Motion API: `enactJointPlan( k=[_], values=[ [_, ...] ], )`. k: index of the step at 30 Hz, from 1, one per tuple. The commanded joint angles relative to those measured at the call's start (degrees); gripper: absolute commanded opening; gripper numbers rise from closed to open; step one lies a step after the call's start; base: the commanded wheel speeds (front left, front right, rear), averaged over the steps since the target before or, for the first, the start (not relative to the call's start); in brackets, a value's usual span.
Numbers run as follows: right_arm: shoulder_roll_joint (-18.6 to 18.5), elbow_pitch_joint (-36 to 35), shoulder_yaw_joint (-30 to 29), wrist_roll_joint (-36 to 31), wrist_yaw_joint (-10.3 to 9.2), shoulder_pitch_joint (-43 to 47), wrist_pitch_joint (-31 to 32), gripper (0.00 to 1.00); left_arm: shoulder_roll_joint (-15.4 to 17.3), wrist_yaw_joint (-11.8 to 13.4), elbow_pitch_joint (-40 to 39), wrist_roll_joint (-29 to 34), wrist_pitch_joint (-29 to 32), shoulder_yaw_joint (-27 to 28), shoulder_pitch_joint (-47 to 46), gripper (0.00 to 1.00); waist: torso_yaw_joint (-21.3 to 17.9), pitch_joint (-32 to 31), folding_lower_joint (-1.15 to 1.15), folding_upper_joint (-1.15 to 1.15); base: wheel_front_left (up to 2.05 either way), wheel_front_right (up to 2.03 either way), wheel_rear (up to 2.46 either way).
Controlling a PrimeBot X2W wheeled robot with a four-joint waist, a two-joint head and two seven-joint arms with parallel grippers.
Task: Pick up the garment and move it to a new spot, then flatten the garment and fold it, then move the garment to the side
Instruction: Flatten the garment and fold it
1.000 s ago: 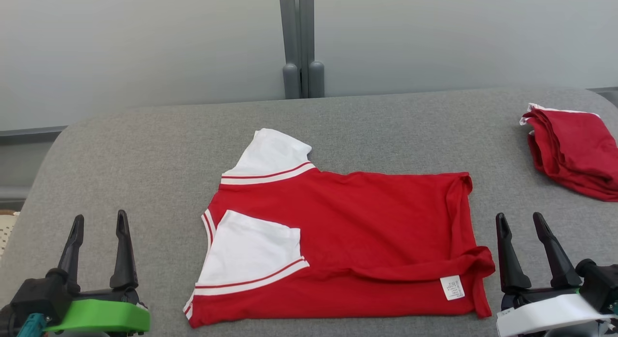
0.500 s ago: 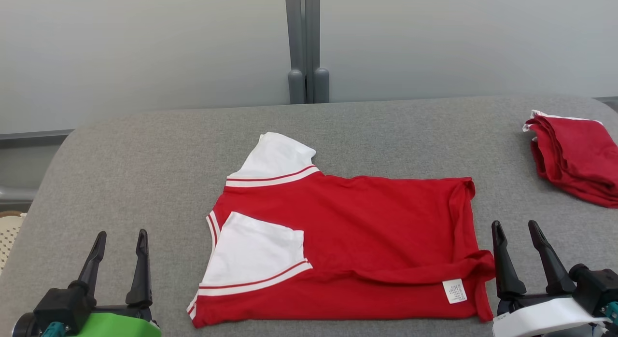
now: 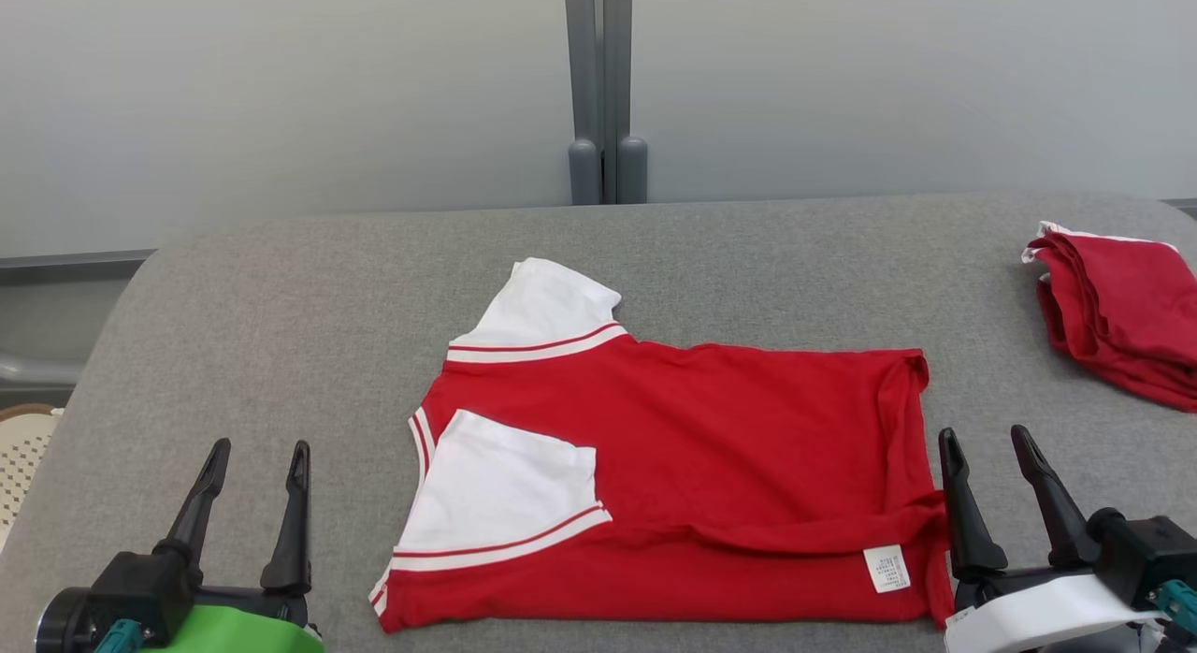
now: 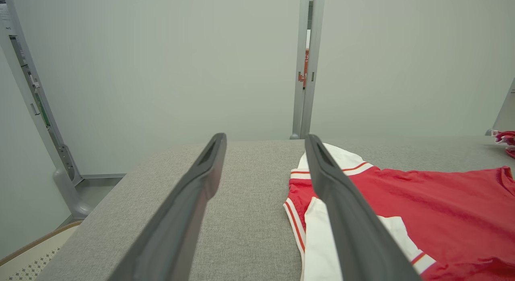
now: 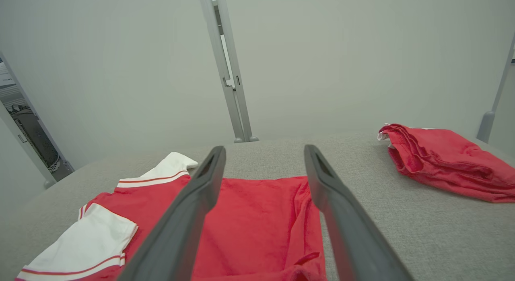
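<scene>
Desk: a grey cloth-covered desk (image 3: 281, 307) carries everything.
Shirt: the red shirt (image 3: 711, 447) lies in the middle of the desk, closer to the near edge than the far one. Its neck end points to the left edge and its hem to the right edge.
Fold so far: the long side nearest the near edge looks turned up over the body. The near sleeve (image 3: 505, 489) lies white on top of the red, and a tag (image 3: 886, 569) shows by the hem.
Unfolded part: the far sleeve (image 3: 542, 307) sticks out toward the far edge, and the hem end is rumpled, not square.
Left gripper: the left gripper (image 3: 260, 447) hangs by the near left corner over bare desk, apart from the shirt. Its fingers are spread and hold nothing.
Right gripper: the right gripper (image 3: 984, 433) is by the near edge, just beside the hem end. Its fingers are parted and empty, and whether one brushes the cloth I cannot tell.
Red pile: a red pile (image 3: 1117, 321) of cloth sits at the far right corner, well apart from the shirt.
Done, as I judge it: the shirt is placed and mostly flattened, and the first lengthwise fold is made.
Left to do: fold in the far side with its sleeve, fold the shirt across, then move it aside.
Likely next: each gripper takes an end of the far edge, though the rumpled hem may need smoothing first.
</scene>
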Motion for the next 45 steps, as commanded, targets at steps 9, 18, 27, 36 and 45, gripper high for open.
enactJointPlan(
  k=[9,18,27,36,45],
  values=[
    [0.3,-3.0,-0.5,-1.5,-0.02,0.9,2.7,1.00,2.3,0.6,-1.9,-0.2,2.8,0.2,-0.5,1.00,-0.1,0.1,0.00,0.00,0.00,0.00,0.00],
    [0.4,-3.2,-0.9,-1.6,-0.02,1.5,3.0,1.00,2.9,1.5,-3.0,-0.7,3.1,0.7,0.7,1.00,-0.1,0.3,0.00,0.00,0.00,0.00,0.00],
    [-0.1,-2.0,-1.9,-2.2,-0.02,-2.5,3.6,1.00,3.4,1.1,-1.5,-2.4,3.3,0.3,-3.7,1.00,-2.1,2.3,0.00,0.00,0.00,0.00,0.00],
    [-6.4,1.3,-1.5,-1.9,-0.02,-19.5,9.6,1.00,9.5,-0.3,1.6,-3.7,7.9,-5.4,-25.6,1.00,-5.7,12.8,0.00,0.00,0.00,0.00,0.00],
    [-8.8,12.5,1.3,-1.1,-0.02,-35.8,16.7,1.00,16.4,-0.3,11.5,-10.8,12.4,-22.6,-50.3,1.00,-9.7,24.4,0.00,0.00,0.00,0.00,0.00]
  ],
)
